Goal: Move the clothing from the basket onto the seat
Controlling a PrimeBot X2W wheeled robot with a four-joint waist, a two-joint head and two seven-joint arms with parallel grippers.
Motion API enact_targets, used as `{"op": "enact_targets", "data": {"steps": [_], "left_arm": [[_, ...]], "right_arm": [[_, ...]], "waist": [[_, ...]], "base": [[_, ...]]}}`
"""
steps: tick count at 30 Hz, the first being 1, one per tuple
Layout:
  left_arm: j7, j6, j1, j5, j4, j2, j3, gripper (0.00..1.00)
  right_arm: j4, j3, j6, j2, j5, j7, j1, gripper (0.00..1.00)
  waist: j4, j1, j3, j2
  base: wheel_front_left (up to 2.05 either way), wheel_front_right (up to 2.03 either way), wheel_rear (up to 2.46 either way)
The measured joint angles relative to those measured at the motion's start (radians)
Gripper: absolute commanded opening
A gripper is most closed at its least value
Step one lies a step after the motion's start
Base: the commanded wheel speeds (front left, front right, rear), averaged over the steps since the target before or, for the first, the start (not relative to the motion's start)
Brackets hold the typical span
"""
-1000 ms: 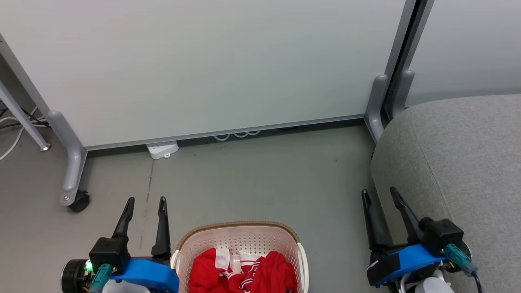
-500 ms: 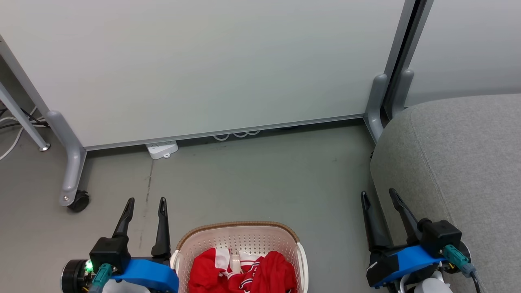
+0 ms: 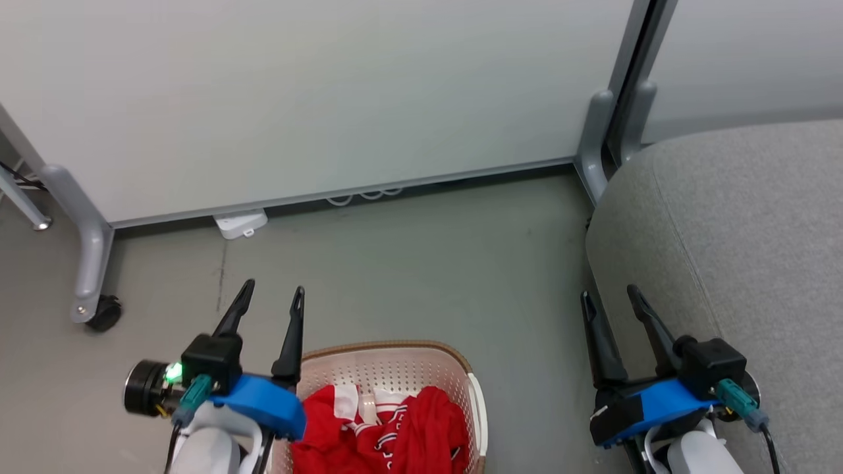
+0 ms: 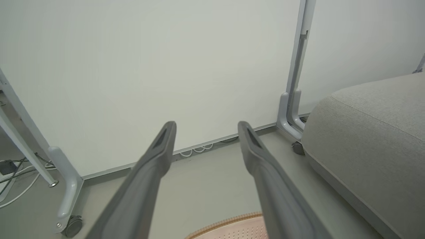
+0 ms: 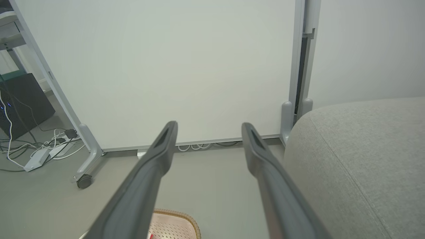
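The clothing, bright red with white trim, lies bunched in the cream basket at the bottom middle of the head view. The basket's brown rim also peeks into the left wrist view and the right wrist view. The grey seat fills the right side; it appears in the left wrist view and right wrist view too. My left gripper stands open at the basket's left rim, holding nothing. My right gripper stands open beside the seat's edge, holding nothing.
A white partition panel on grey wheeled feet stands across the floor ahead. A white power strip and cables lie under its lower edge. Bare grey floor stretches between the basket and the panel.
The head view has shifted, so the whole scene sits further left and higher. My left gripper has moved right, now over the basket's left rim. The right gripper has barely moved.
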Motion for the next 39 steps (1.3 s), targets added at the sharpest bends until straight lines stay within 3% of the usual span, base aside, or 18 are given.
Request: {"op": "enact_targets", "data": {"steps": [13, 29, 39], "left_arm": [[0.000, -0.052, -0.259, 0.043, 0.248, 0.017, -0.152, 1.00], [0.000, -0.054, -0.485, 0.020, 0.496, 0.066, -0.402, 1.00], [0.000, -0.055, -0.583, -0.033, 0.598, 0.085, -0.500, 1.00]], "right_arm": [[-0.047, -0.011, 0.000, -0.001, -0.002, 0.000, -0.112, 1.00], [-0.127, -0.011, 0.000, -0.001, 0.002, 0.000, -0.297, 1.00], [-0.162, -0.006, 0.000, -0.001, 0.002, 0.000, -0.371, 1.00]], "waist": [[-0.078, 0.0001, 0.188, 0.0000], [-0.151, 0.0002, 0.493, -0.0001], [-0.166, 0.0002, 0.647, -0.0001]], "base": [[0.00, 0.00, 0.00], [0.00, 0.00, 0.00], [0.00, 0.00, 0.00]]}}
